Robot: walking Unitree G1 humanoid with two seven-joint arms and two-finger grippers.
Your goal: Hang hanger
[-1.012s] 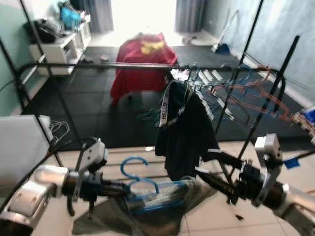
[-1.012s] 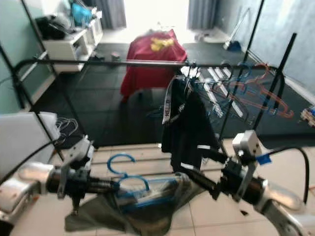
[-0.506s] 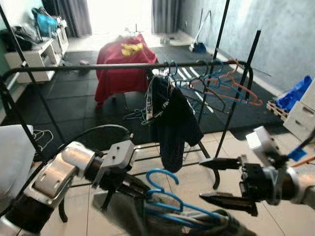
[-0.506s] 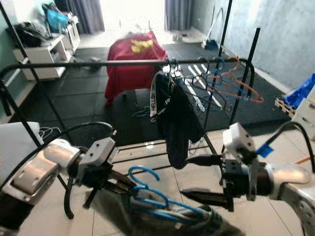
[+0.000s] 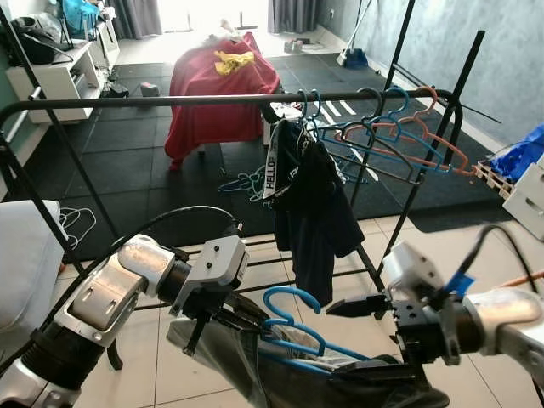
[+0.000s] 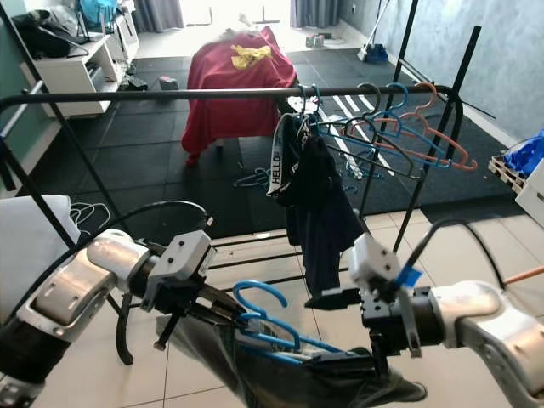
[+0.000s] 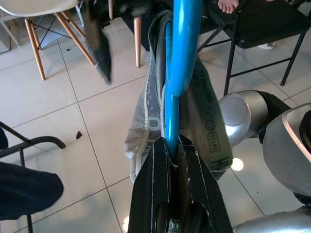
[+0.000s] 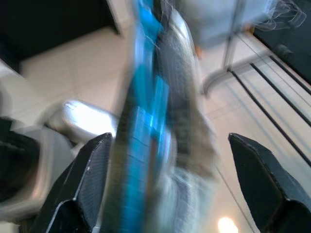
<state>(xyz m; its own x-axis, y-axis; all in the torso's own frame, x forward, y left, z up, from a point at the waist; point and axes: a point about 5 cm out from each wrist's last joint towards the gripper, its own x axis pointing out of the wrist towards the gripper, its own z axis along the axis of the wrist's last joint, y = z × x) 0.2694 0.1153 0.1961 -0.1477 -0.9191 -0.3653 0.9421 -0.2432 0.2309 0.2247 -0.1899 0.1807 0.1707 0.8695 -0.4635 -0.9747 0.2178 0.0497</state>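
A blue hanger with a grey garment draped on it is held low in front of the black clothes rail. My left gripper is shut on the hanger just below its hook; the left wrist view has the fingers clamped on the blue bar. My right gripper is open at the hanger's other end, one finger above and one below it. In the right wrist view the blurred hanger lies between the spread fingers. A black garment hangs on the rail.
Several empty blue, orange and dark hangers crowd the rail's right end. Behind the rack stand a red-covered table and a white shelf. A white cushion is at left, a blue bag and white drawers at right.
The view has swung and come nearer the rack. My left gripper has carried the hanger forward and up, and my right gripper has drawn in around its far end.
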